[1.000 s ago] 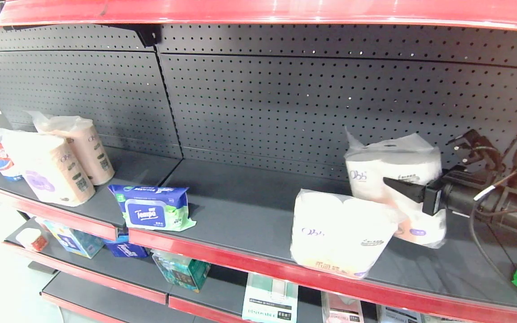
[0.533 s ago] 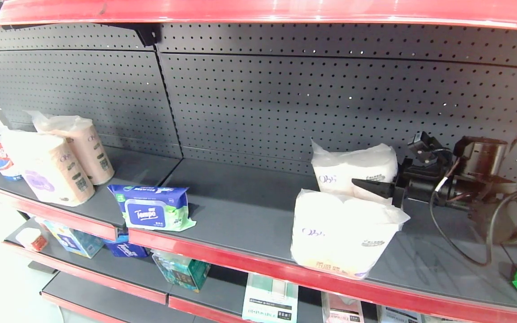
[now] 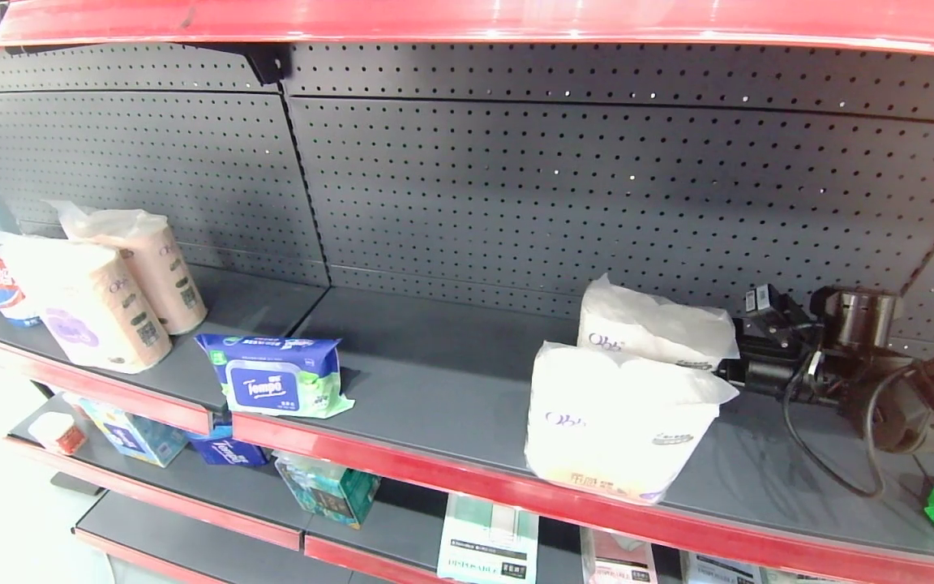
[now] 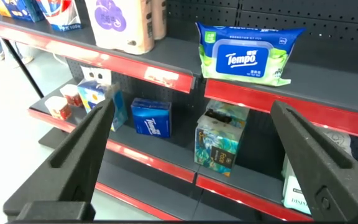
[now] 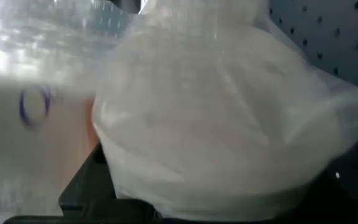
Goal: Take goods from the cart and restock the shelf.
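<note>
Since the rear pack (image 3: 652, 328) is grasped by the right tool (image 3: 728, 369) at its right end, the coming release is judged to turn on one relation: the pack lies to the left of the tool, along the line of the arm, and straight behind the front pack (image 3: 617, 418) on the shelf (image 3: 434, 381). It is seen tilted, one upper corner raised, between the front pack and the pegboard (image 3: 516, 203). Whether its underside is down on the shelf cannot be told, as that part is hidden by the front pack. In the right wrist view the rear pack (image 5: 216, 124) is pressed close against the tool. A withdrawal would best be made to the right, along the shelf, since the forward way is blocked. The left tool (image 4: 191, 109) is seen released, jaws wide, low before a lower shelf (image 4: 166, 169) and well apart from both packs, so the right arm is the nearer
</note>
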You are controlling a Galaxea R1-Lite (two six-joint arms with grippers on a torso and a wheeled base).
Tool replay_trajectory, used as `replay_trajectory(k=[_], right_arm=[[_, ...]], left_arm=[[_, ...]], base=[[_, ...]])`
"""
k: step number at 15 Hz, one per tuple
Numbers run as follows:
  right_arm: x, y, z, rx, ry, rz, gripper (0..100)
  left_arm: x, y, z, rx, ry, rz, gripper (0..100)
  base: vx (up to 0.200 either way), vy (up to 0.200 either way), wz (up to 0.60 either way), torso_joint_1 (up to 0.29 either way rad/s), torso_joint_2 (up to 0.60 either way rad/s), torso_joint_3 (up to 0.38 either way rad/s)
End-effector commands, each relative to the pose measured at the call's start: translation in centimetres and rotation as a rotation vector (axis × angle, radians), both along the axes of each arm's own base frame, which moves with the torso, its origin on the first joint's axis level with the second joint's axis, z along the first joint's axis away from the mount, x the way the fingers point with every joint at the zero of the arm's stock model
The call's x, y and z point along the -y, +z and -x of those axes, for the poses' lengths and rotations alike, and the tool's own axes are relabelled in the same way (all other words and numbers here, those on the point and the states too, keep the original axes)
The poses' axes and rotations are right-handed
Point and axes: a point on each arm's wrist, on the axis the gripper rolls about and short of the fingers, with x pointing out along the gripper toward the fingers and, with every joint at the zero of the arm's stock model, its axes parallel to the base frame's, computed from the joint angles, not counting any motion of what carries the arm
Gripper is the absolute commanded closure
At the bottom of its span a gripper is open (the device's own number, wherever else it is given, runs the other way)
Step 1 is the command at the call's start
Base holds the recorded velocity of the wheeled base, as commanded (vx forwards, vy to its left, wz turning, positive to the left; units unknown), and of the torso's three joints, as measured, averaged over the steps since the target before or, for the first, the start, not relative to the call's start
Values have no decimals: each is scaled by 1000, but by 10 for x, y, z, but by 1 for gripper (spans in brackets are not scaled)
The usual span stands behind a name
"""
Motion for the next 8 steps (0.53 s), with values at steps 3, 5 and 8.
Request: replay_trajectory(k=[3, 5, 8], right_arm=[[15, -7, -2, -2, 16, -18, 100], [13, -7, -5, 2, 42, -26, 100], [2, -10, -15, 13, 85, -30, 100]], left_arm=[[0, 0, 0, -1, 1, 0, 0], [0, 0, 0, -1, 1, 0, 0], [0, 0, 0, -1, 1, 0, 0]], base=[[0, 0, 0, 0, 0, 0], [0, 0, 0, 0, 0, 0], [0, 0, 0, 0, 0, 0]])
